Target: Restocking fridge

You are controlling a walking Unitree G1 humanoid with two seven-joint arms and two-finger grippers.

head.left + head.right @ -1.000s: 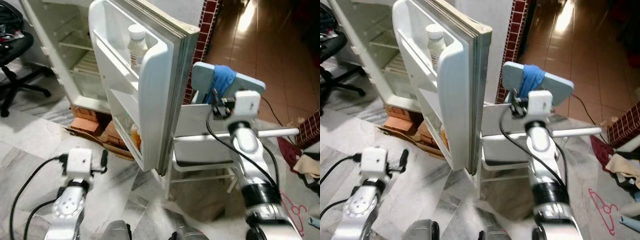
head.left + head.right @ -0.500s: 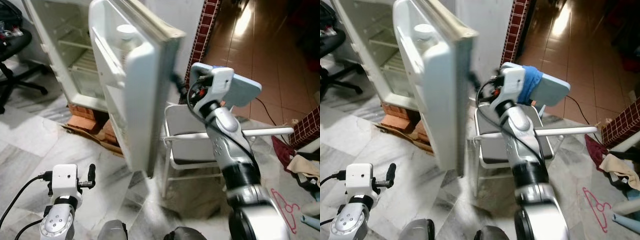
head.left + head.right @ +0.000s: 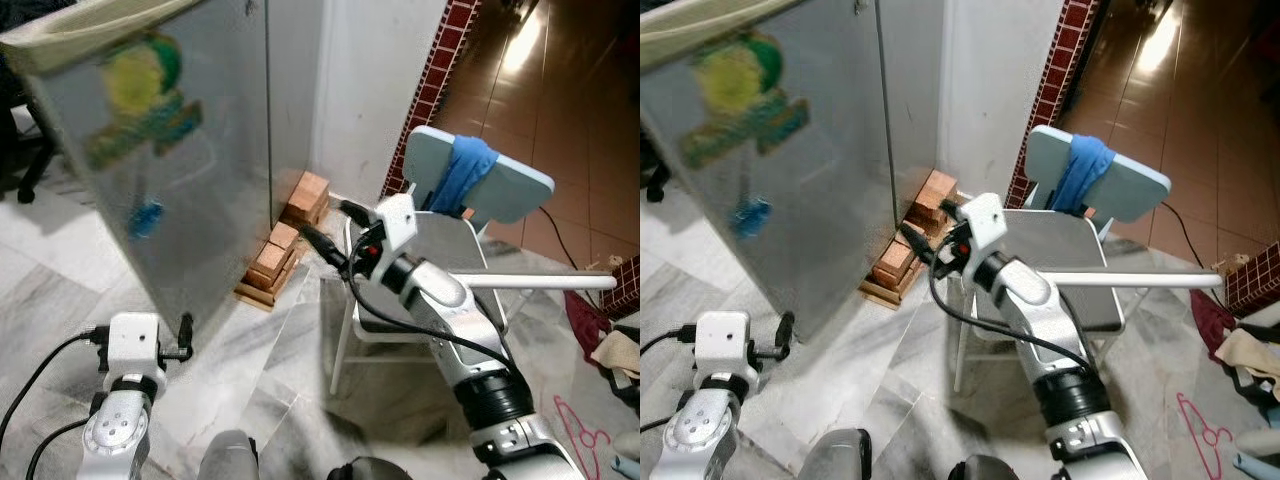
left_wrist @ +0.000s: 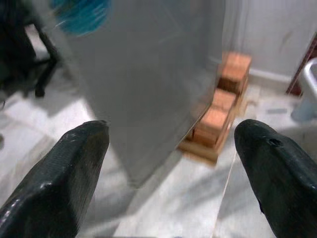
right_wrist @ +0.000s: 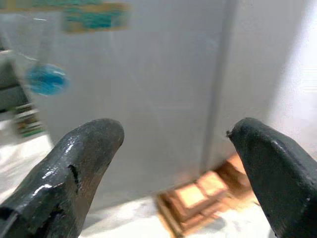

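The fridge door (image 3: 170, 170) shows its grey outer face, blurred, with a yellow-green sticker (image 3: 140, 85) and a blue magnet (image 3: 147, 215). Its pale gasket edge (image 3: 90, 30) shows along the top. It stands close to the fridge cabinet (image 3: 295, 90). My right gripper (image 3: 330, 232) reaches out low towards the fridge's right corner, open and holding nothing, a little short of the door (image 5: 148, 74). My left gripper (image 4: 171, 134) hangs low near the floor, open and empty, facing the door's lower edge (image 4: 148, 124).
Orange bricks (image 3: 290, 235) prop up the fridge's base. A folding chair (image 3: 500, 190) with a blue cloth (image 3: 465, 175) stands right of my right arm, and a white bar (image 3: 540, 283) crosses it. A pink hanger (image 3: 580, 420) lies on the marble floor at the right.
The fridge door has swung from wide open to nearly against the cabinet, hiding the shelves and bottle. My right arm swept left and down with it. The camera has shifted.
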